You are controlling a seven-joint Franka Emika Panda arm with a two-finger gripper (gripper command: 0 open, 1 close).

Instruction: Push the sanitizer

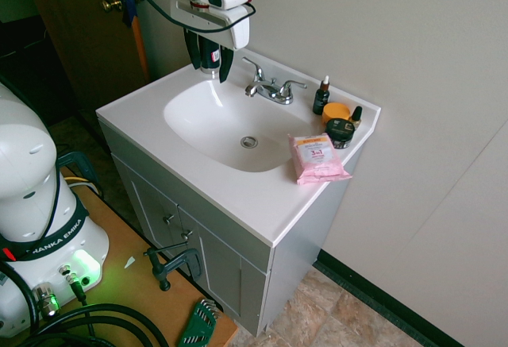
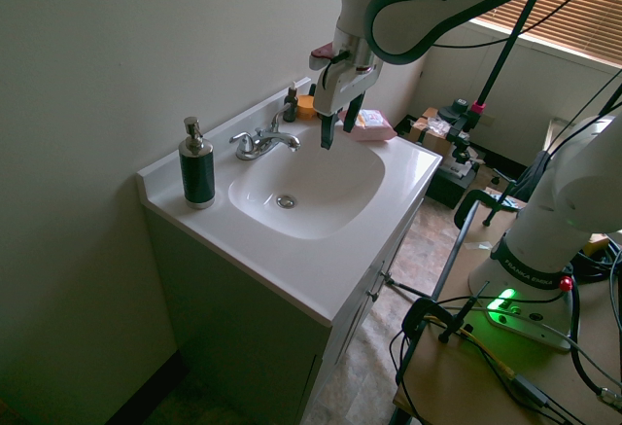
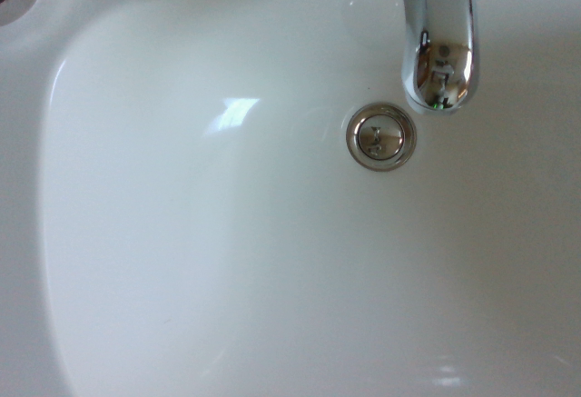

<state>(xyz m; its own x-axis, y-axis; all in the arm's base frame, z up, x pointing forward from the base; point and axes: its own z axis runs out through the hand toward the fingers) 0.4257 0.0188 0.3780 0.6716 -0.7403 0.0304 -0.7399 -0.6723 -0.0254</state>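
Overall, the white washbasin (image 2: 321, 201) held nothing loose, only its round metal drain (image 2: 285, 201) at the bottom, with the chrome faucet (image 2: 260, 141) reaching over its rear edge. The green-black sanitizer bottle (image 2: 197, 174) was closed by a silver pump head (image 2: 193, 128), and how full it was could not be told through its dark wall. It stood upright on the surface (image 2: 282, 284), at the end away from the toiletries, its long axis vertical. Which way its nozzle pointed was too small to tell. At the other end, a pink wipes packet (image 1: 317, 159) lay beside the basin near the front corner; behind it were a dark lidded jar (image 1: 340, 132), an orange round container (image 1: 336, 112), a small dark bottle (image 1: 355, 117) and a dropper bottle (image 1: 321, 97) with a white tip, close together. The basin's curved rim left a narrow ledge along the front, while the bottle had the raised backsplash (image 2: 219, 140) near it on one side and open surface between it and the front edge. The tool (image 2: 338, 135) hung above the basin, its two fingers spread with nothing between them, apart from the bottle.
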